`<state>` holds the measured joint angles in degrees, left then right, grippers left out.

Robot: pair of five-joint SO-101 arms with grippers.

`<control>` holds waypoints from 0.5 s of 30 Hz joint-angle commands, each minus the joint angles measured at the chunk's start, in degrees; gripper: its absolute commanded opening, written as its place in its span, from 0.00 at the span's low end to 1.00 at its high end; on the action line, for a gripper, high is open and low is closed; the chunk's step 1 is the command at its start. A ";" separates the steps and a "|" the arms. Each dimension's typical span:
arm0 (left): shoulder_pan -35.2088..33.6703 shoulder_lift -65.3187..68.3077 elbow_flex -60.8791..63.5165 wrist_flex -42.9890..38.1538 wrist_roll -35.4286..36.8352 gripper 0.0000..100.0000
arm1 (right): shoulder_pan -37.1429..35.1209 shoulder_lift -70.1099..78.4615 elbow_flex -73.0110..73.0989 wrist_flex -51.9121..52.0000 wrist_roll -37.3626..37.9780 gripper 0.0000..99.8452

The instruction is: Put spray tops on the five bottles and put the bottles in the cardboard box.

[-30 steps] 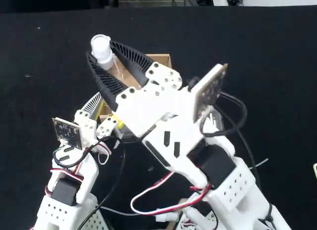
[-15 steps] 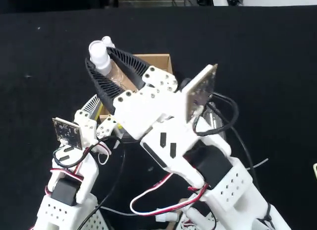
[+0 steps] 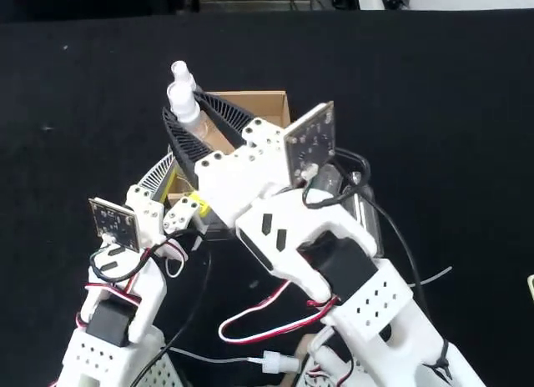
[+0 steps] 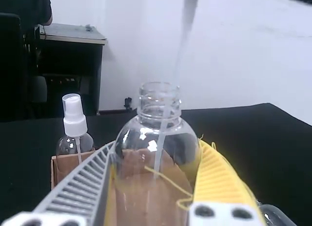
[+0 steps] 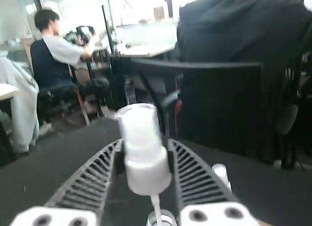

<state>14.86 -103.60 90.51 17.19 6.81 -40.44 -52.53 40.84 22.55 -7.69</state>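
2 grippers meet by cardboard box at middle of black table. Right gripper clamped on white spray top, held upright. Its dip tube hangs down through open neck of clear bottle; collar above neck, not seated. Left gripper squeezes that bottle at its shoulder, bottle upright, close beside box. 1 capped bottle, spray top already on, stands in box beyond.
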 commanded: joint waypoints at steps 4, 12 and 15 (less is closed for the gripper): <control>0.48 -0.62 0.57 -1.58 -0.35 0.03 | 0.97 -1.36 -5.32 7.56 0.26 0.17; 0.48 -0.62 0.75 -1.58 -0.44 0.03 | -1.93 -1.89 -17.80 17.58 0.26 0.15; 0.48 -0.62 0.75 -1.58 -0.44 0.03 | 1.14 -1.98 -21.93 23.56 0.53 0.12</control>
<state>14.68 -103.60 92.00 17.19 6.81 -41.49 -52.53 24.92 41.45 -7.69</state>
